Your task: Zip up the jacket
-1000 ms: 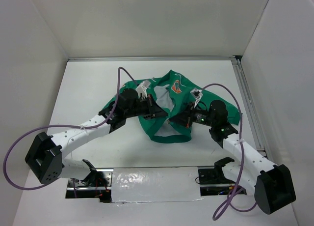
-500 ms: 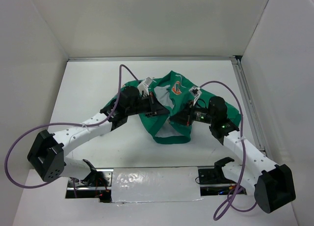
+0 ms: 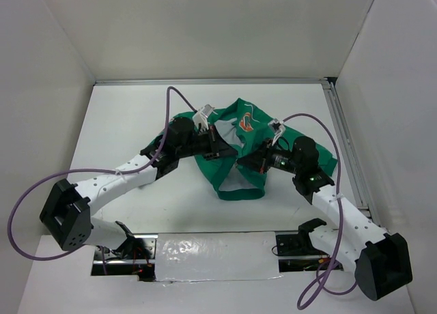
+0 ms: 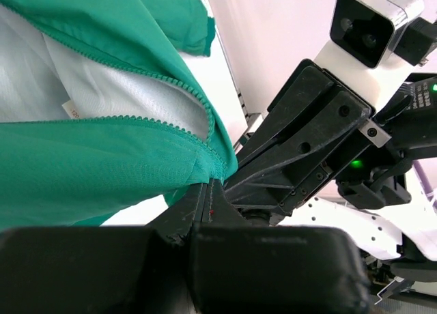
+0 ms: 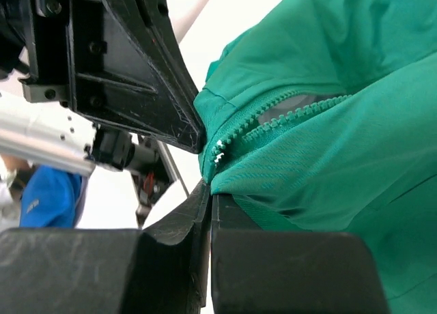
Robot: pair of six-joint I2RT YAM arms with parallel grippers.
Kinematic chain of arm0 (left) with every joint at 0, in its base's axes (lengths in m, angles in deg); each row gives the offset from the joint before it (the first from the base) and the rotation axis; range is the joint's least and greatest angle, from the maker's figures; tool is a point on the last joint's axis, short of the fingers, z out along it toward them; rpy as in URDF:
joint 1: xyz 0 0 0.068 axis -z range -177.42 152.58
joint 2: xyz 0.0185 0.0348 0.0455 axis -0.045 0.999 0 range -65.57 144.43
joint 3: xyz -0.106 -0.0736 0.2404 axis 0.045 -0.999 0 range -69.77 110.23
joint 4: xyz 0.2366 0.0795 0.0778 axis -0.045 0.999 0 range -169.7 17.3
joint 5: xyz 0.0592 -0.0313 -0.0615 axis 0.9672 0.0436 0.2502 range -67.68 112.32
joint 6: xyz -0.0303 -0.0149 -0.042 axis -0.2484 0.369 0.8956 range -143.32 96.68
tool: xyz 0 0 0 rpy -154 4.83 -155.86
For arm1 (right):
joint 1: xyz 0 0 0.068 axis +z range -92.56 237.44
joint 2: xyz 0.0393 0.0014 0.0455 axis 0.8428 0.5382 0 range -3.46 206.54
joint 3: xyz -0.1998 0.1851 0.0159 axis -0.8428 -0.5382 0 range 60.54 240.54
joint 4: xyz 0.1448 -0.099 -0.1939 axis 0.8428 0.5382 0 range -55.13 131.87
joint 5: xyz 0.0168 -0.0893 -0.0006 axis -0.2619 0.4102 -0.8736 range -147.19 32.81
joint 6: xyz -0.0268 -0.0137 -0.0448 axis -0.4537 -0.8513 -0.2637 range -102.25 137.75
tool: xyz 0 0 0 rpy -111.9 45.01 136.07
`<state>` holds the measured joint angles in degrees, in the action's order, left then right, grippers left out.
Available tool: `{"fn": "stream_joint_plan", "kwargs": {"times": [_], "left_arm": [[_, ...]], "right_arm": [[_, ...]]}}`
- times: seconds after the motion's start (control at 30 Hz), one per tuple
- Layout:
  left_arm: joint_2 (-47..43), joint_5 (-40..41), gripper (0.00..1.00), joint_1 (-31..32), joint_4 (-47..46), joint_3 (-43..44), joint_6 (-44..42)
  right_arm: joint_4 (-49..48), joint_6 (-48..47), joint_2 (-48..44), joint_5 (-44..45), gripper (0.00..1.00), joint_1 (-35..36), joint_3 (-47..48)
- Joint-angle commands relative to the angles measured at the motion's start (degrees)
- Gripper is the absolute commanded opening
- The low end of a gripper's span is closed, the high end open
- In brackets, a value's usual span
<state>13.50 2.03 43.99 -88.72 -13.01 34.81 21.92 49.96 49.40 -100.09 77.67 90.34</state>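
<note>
The green jacket [image 3: 212,169] lies bunched in the middle of the white table, its orange-and-white patch [image 3: 246,122] facing up and its white lining showing. My left gripper [image 3: 230,150] is shut on the jacket's front edge beside the zipper teeth [image 4: 171,82]; its jaws are pressed together [image 4: 208,191]. My right gripper [image 3: 243,165] is shut on the opposite front edge [image 5: 208,191], just under the zipper's lower end [image 5: 220,150]. The two grippers face each other, almost tip to tip, with the fabric raised between them. The zipper stands open above them.
White walls close in the table on three sides. A metal rail [image 3: 345,143] runs along the right edge. Purple cables [image 3: 167,109] loop over both arms. A taped gap [image 3: 205,249] lies at the near edge between the arm bases.
Both grippers have shifted slightly away from the bases with the jacket edges held. The jacket's lower hem has drawn in and lifted a little.
</note>
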Motion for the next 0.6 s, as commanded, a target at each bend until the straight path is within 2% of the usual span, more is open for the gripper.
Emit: {"fn": "stream_joint_plan", "kwargs": {"times": [0.0, 0.2, 0.33, 0.43, 0.57], "left_arm": [[-3.2, -0.3, 0.00, -0.7, -2.3, 3.8, -2.1], [-0.5, -1.4, 0.00, -4.0, -0.2, 10.4, -2.4], [2.2, -4.0, 0.00, -6.6, -0.6, 14.4, -2.2], [3.8, -5.8, 0.00, -7.9, -0.7, 15.8, -2.5], [4.3, -6.6, 0.00, -7.9, -0.9, 16.2, -3.1]], "right_arm": [[-8.8, 2.2, -2.6, 3.5, 0.00, -0.8, 0.9], [-8.8, 1.4, -2.4, 4.5, 0.00, -3.3, 5.4], [-10.7, 1.5, 0.6, 2.1, 0.00, -6.0, 7.5], [-15.5, 2.9, 2.4, -1.6, 0.00, -7.8, 8.3], [-20.7, 3.6, 2.5, -0.3, 0.00, -8.2, 7.7]]}}
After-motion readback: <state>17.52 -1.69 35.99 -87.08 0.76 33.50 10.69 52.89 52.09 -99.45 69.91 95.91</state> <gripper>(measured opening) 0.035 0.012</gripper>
